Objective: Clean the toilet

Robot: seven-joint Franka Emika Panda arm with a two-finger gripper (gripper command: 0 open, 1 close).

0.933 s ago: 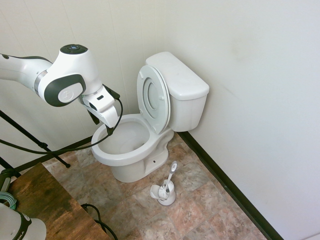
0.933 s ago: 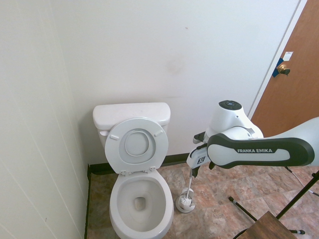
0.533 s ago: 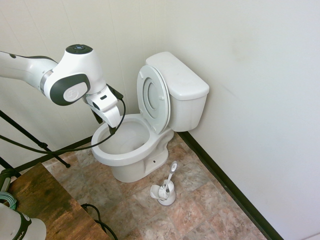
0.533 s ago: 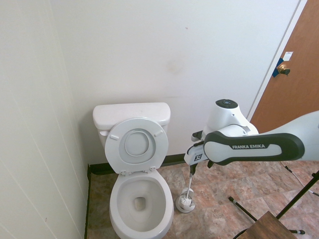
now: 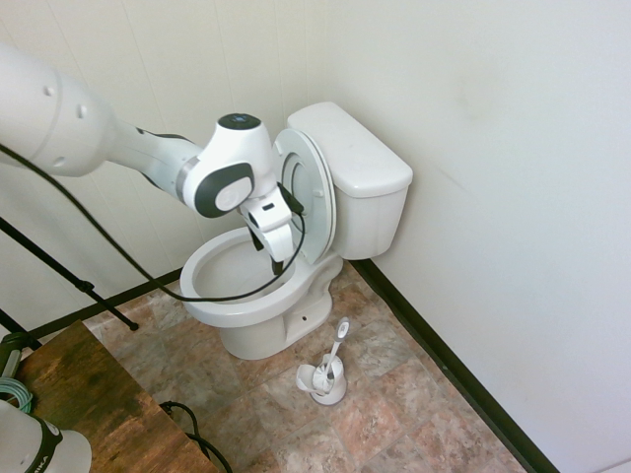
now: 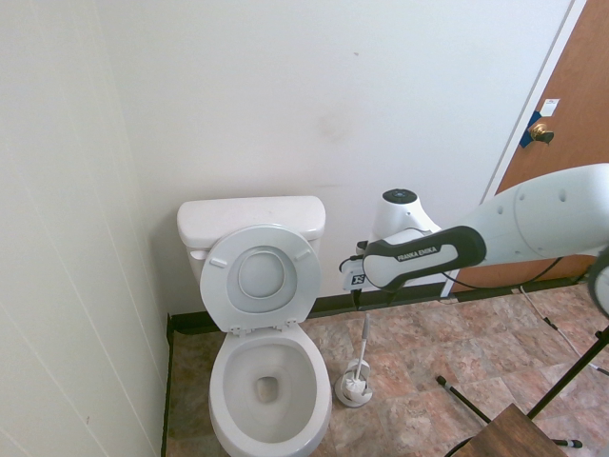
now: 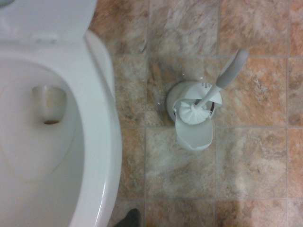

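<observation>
white walls (image 6: pixel 285 86), mottled brown tile floor (image 5: pixel 394 404), dark baseboard (image 5: pixel 444 365), a wooden door (image 6: pixel 571 124).

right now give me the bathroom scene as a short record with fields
toilet: lid and seat up, leaning on the tank, bowl open
toilet brush: in its holder on the tile floor beside the bowl, handle tilted
end effector: over the bowl rim in the first exterior view, holding nothing
door: brown, shut, far side of room
</observation>
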